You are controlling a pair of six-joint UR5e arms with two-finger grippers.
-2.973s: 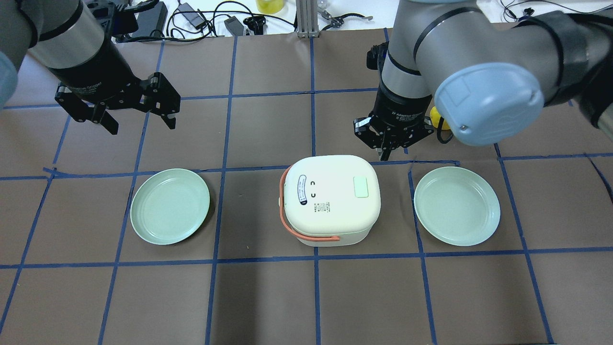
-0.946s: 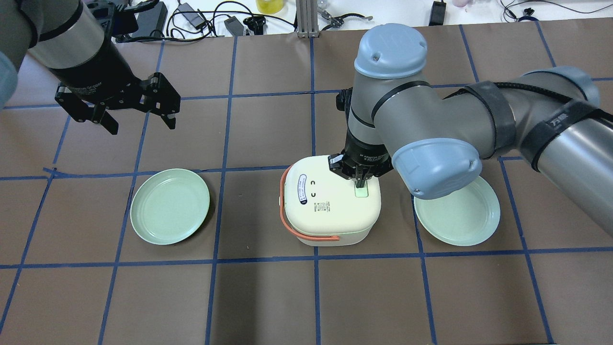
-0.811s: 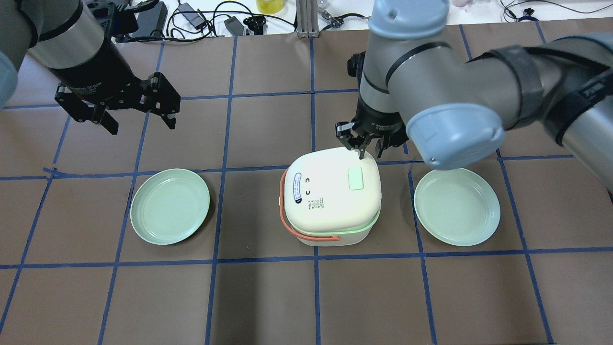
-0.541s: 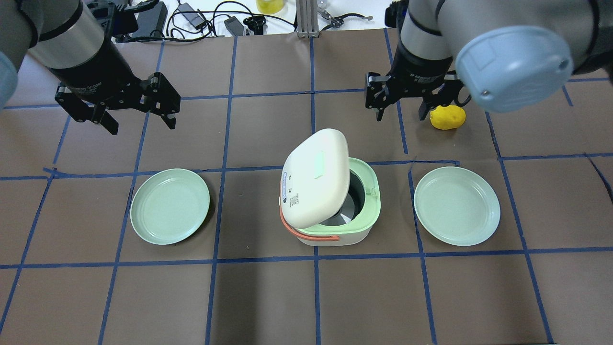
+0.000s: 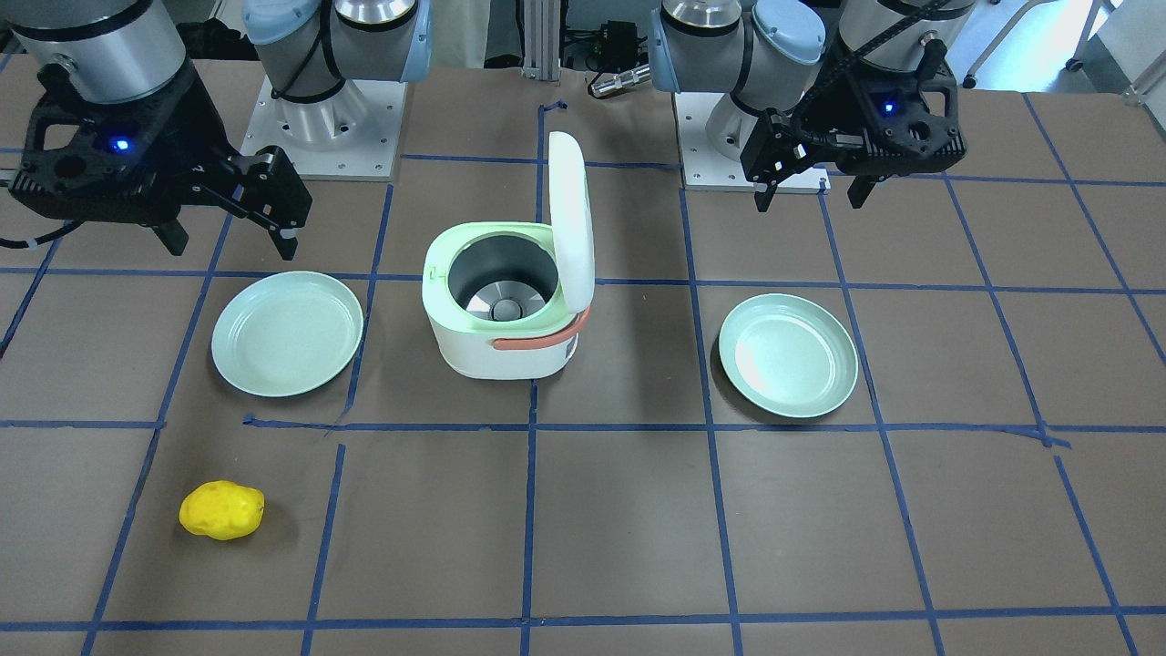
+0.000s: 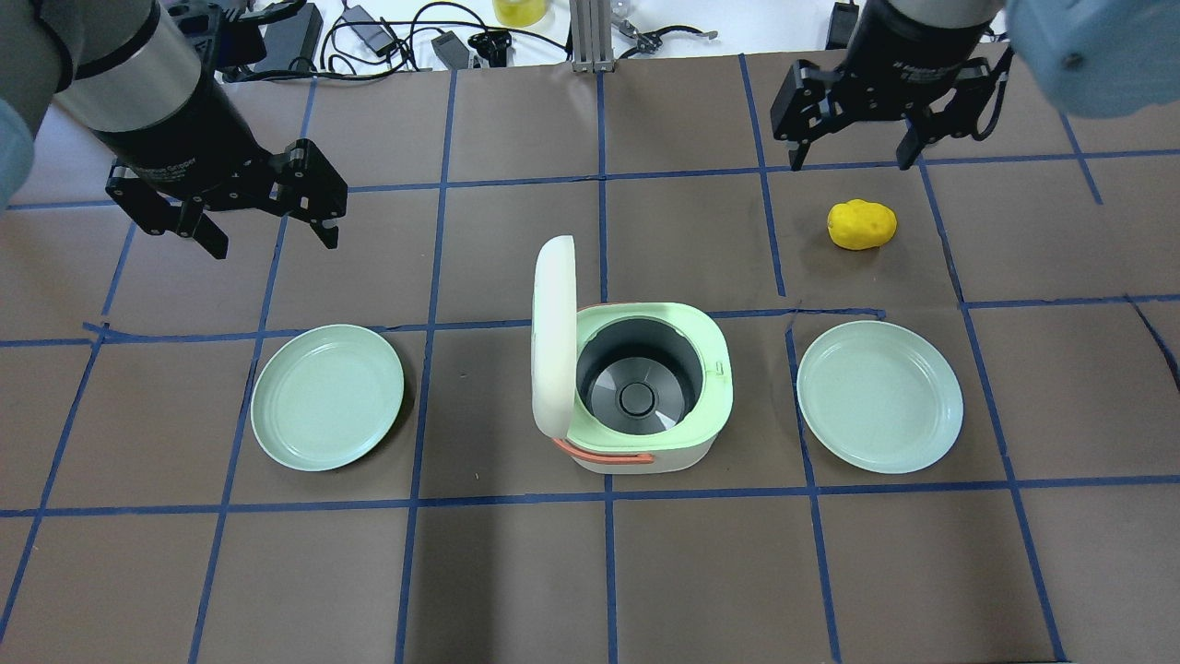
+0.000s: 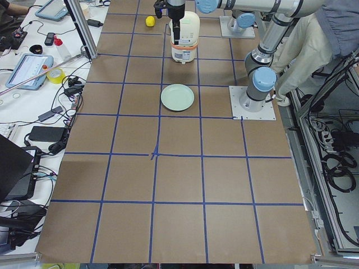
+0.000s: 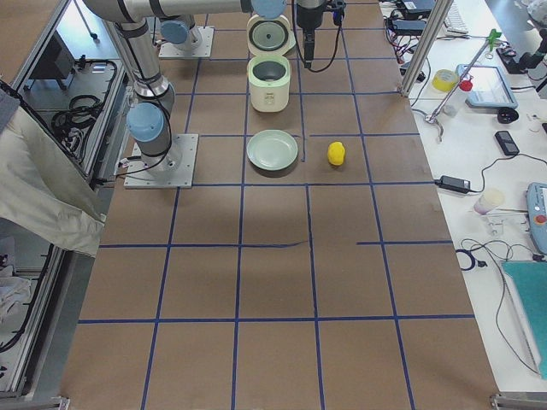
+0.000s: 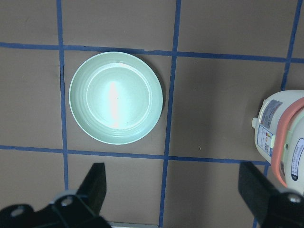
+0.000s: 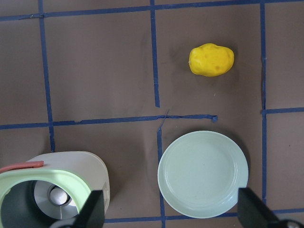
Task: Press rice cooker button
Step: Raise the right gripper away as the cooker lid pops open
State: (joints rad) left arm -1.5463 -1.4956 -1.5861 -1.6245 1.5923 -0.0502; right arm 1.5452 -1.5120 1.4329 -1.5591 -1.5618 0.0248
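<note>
Overhead exterior: rice cooker (image 6: 714, 387) open, lid (image 6: 553, 341) upright.

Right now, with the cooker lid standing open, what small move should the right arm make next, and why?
Probably just park it: the lid of the rice cooker stands upright, so the press seems done, and the right gripper hangs clear of it, jaws open and empty.

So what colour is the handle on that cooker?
Salmon orange; the handle shows best in the front-facing view.
</note>
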